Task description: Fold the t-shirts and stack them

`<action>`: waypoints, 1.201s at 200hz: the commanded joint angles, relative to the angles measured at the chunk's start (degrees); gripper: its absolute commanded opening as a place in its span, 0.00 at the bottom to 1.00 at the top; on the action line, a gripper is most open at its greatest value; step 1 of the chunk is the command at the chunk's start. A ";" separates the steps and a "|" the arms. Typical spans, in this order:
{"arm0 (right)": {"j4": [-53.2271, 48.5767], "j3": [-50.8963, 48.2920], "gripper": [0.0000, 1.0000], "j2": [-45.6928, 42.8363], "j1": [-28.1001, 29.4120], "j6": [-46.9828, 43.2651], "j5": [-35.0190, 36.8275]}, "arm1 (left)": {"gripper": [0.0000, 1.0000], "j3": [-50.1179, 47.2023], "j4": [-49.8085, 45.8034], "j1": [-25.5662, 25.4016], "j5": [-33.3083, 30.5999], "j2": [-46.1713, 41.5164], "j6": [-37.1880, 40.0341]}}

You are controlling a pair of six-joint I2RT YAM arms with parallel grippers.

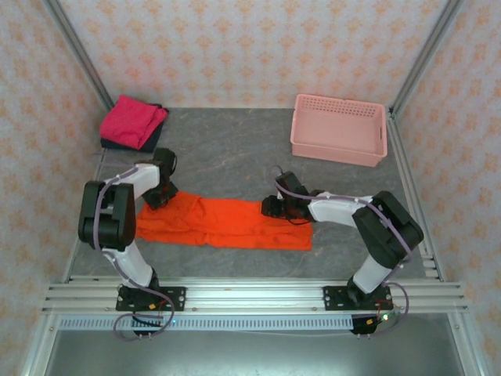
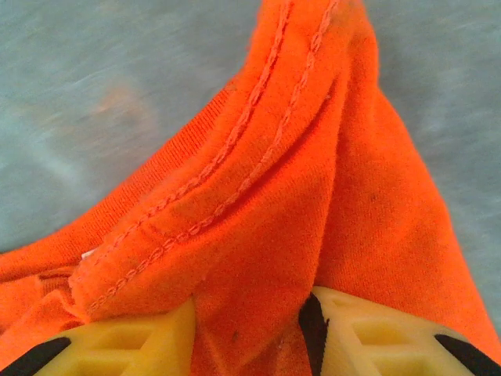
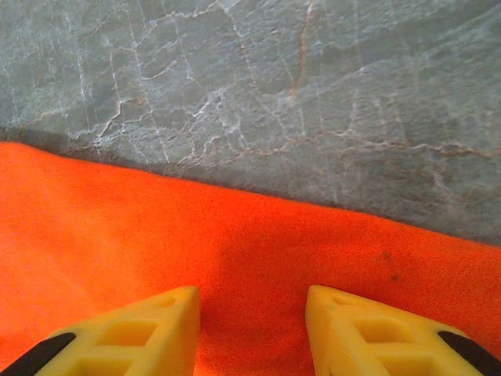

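The orange shirt (image 1: 227, 223) lies on the table (image 1: 235, 157), halfway folded; the left claw (image 2: 249, 313) pinches a bunch of it; the right claw (image 3: 252, 313) sits over its edge, and I cannot tell if it holds; next, I think the left must drag its end toward the far side while the right opens.

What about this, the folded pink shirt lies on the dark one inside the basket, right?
Not inside the basket. The folded pink shirt lies on the dark one on the table, at its far left corner, as the top external view shows.

One orange t-shirt (image 1: 227, 223), one magenta t-shirt (image 1: 133, 119), one navy t-shirt (image 1: 116, 145) — one basket (image 1: 338, 150), two arms (image 1: 106, 215) (image 1: 385, 227).
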 commanded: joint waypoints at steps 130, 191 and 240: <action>-6.96 -6.36 0.44 -13.31 -0.04 1.54 1.81 | 0.48 62.64 -18.79 -7.03 4.86 39.56 0.73; -11.65 4.80 0.51 -12.25 -0.04 -7.86 7.11 | 0.91 61.28 -18.16 -8.72 2.83 24.23 5.60; -9.05 19.86 0.52 1.72 0.44 -11.69 4.86 | 1.00 36.45 -9.81 -5.33 -4.72 2.60 2.62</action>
